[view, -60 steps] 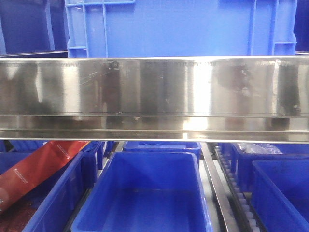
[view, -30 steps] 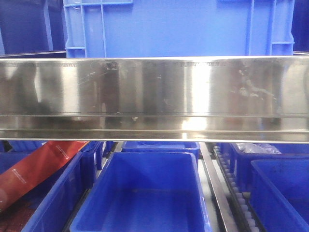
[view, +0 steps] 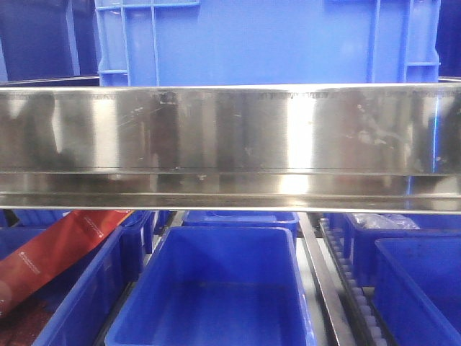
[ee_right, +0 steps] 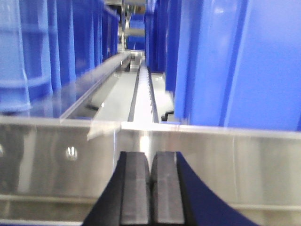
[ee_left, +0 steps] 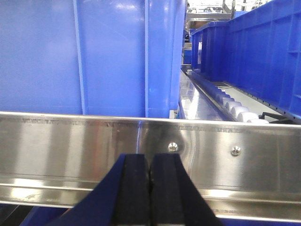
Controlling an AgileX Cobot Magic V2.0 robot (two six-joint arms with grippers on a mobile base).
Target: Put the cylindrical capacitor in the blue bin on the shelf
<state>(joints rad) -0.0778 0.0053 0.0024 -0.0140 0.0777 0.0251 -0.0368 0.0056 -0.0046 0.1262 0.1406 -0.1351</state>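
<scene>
Only the front view shows the lower tier: a red packet (view: 54,249) at left, then an open blue bin (view: 216,288). The left pincer (ee_left: 150,188) is pressed shut, empty, near the shelf (view: 230,137) rail of scuffed, shiny steel. The right pincer (ee_right: 150,188), likewise shut, looks down a roller lane (ee_right: 143,94) between blue crates (ee_right: 225,61). The capacitor is nowhere visible.

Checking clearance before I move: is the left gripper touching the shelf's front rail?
Cannot tell. In the left wrist view the shut left gripper overlaps the shelf rail; no gap or contact shows plainly.
</scene>
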